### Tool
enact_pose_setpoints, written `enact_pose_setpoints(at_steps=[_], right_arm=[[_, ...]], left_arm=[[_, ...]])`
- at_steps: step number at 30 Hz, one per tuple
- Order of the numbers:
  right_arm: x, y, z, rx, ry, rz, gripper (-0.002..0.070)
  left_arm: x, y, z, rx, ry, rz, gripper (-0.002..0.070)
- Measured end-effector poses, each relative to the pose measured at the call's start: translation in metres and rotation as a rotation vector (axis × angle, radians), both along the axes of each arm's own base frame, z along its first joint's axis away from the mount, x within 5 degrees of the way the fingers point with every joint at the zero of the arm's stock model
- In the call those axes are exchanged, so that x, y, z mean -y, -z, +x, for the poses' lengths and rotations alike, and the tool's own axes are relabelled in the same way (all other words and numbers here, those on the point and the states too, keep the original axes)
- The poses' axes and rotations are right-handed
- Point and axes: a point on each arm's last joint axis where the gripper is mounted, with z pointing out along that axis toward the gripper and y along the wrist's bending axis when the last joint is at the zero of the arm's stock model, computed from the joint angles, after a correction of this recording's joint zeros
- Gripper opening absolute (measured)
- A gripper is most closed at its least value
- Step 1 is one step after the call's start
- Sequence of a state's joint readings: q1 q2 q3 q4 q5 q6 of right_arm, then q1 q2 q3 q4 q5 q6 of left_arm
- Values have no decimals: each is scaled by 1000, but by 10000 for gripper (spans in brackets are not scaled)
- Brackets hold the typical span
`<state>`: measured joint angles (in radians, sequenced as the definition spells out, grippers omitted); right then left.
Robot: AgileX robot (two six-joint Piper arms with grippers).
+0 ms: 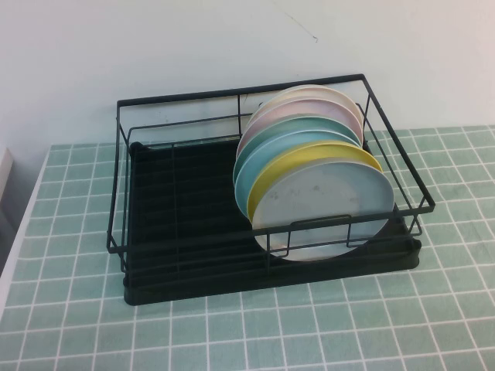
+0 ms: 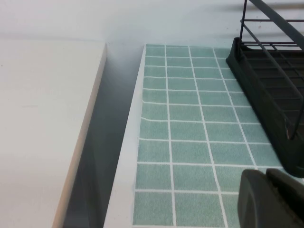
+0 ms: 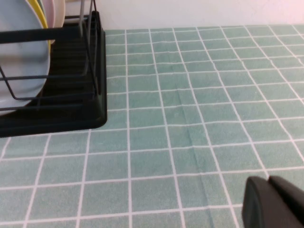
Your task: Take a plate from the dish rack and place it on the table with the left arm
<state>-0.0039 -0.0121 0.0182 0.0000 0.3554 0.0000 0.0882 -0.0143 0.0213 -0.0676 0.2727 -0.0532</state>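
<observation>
The pale grey-blue plate (image 1: pixel 325 210) stands on edge at the front of a row of several plates in the right half of the black wire dish rack (image 1: pixel 155 100). A yellow plate (image 1: pixel 305 158) stands right behind it. The plate (image 3: pixel 19 57) and the rack (image 3: pixel 71 109) also show in the right wrist view. The rack's corner (image 2: pixel 266 90) shows in the left wrist view. My left gripper (image 2: pixel 267 175) is shut and empty, low over the green tiled table (image 2: pixel 190 128) near its left edge, apart from the rack. My right gripper (image 3: pixel 269 180) is shut and empty over the table to the right of the rack. Neither arm shows in the high view.
The rack's left half (image 1: pixel 178 201) holds no plates. A white wall (image 1: pixel 155 46) rises behind the table. A white surface (image 2: pixel 42 118) lies beyond a gap at the table's left edge (image 2: pixel 128 156). Open tiles (image 1: pixel 271 332) lie in front of the rack.
</observation>
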Motion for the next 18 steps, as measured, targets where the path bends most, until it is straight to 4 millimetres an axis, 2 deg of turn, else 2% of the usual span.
enact_pose_setpoints(at_steps=[18], right_arm=[[0, 0, 0, 0, 0, 0, -1]], left_arm=[[-1, -2, 0, 11, 7, 104, -3]])
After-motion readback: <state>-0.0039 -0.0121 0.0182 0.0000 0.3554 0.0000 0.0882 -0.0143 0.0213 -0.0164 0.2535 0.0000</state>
